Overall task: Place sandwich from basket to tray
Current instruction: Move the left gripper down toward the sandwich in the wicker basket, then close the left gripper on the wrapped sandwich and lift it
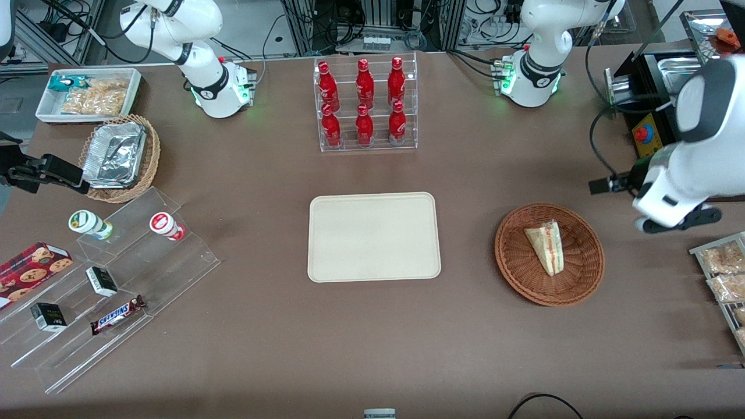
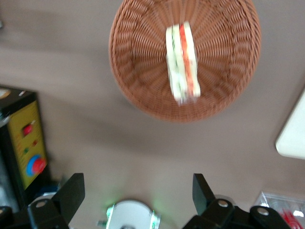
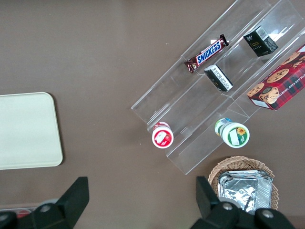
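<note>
The sandwich point(image 1: 547, 247) point(image 2: 182, 62), a pale wedge with red and green filling, lies in the round reddish-brown basket point(image 1: 512, 262) point(image 2: 138, 62). The cream tray point(image 1: 373, 237) point(image 2: 293, 133) sits bare on the table beside the basket, toward the parked arm's end. My gripper point(image 1: 678, 224) point(image 2: 137, 191) hangs above the table beside the basket, toward the working arm's end of the table. It is open, its black fingers point(image 2: 71, 191) wide apart with nothing between them and well clear of the sandwich.
A black box with a red button point(image 1: 646, 134) point(image 2: 28, 148) stands close to my arm. Snack packets point(image 1: 724, 273) lie at the table's edge nearby. A clear rack of red bottles point(image 1: 365, 105) stands farther from the camera than the tray. Acrylic steps with snacks point(image 1: 110, 273) lie toward the parked arm's end.
</note>
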You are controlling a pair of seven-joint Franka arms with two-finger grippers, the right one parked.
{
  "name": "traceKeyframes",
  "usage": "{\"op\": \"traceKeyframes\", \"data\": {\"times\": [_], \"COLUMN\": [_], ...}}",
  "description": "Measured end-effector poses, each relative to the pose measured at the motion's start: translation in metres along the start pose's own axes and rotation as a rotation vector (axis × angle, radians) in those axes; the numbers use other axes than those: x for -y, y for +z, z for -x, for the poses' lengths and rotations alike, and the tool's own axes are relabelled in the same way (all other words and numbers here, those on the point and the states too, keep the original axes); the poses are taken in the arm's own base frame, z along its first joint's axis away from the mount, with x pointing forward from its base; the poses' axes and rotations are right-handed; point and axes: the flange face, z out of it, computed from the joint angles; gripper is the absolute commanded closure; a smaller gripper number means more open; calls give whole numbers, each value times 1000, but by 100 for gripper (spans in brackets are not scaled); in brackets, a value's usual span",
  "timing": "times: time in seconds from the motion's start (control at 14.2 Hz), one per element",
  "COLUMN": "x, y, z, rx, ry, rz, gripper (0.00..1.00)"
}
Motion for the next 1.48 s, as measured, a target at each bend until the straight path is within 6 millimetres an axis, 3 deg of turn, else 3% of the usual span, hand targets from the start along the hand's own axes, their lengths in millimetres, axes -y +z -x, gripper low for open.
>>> {"op": "traceKeyframes", "data": {"times": [0.21,0.42,0.92,1.2,1.34,1.48], "x": [-1,-5,-39,-63,-77,-84], "y": [61,101,179,203,215,224], "z": [-19,-23,-44,-49,-49,-48], "rx": [-45,-91,-141,-164,-166,-157], "ry": [-4,-41,-167,-191,-194,-192], "rz": [19,38,95,117,123,120], "gripper": [0,0,0,1,16,41]}}
